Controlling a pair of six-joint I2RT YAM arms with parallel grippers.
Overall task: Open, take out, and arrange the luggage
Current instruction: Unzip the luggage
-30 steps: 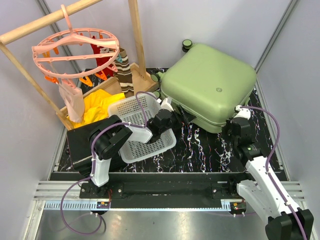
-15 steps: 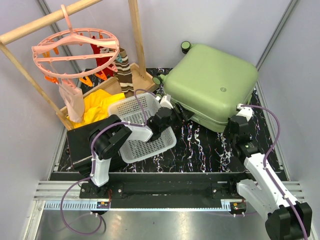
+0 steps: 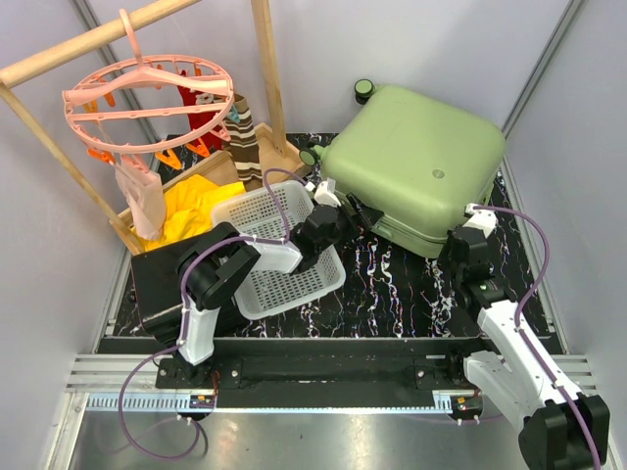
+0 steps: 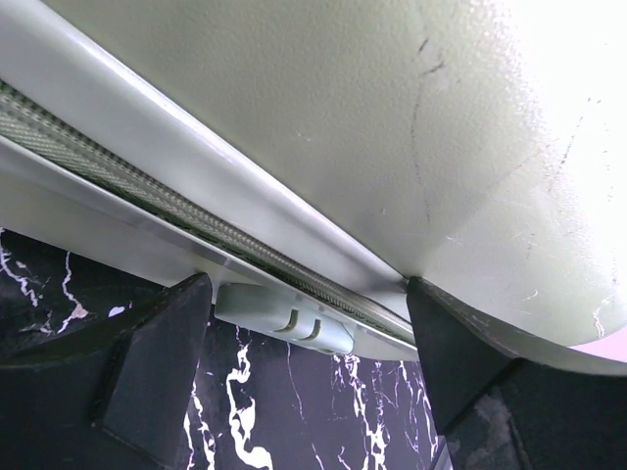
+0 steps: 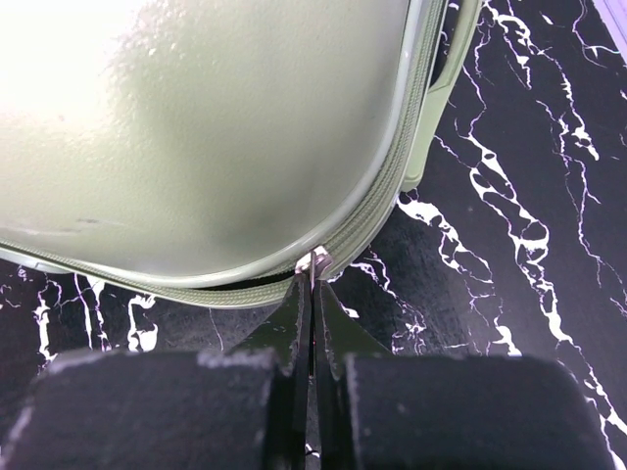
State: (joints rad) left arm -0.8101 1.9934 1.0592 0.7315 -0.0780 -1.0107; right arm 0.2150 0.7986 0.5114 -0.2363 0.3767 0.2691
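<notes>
left jaws spread wide astride luggage (image 3: 411,166) rim, right jaws clamped on zip pull (image 5: 314,261)

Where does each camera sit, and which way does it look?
Top view: above, behind the robot, looking down at table and suitcase; left arm and right arm show.
Left wrist view: on the left arm, facing the suitcase's zipper edge; its open left pincer shows.
Right wrist view: on the right arm, facing the suitcase's corner; its shut right pincer pinches the zipper tab.
Shared: all see the suitcase.

luggage (image 3: 416,157) 1 | white basket (image 3: 250,215) 1 | black case (image 3: 157,279) 1 | pink hanger (image 3: 147,70) 1
</notes>
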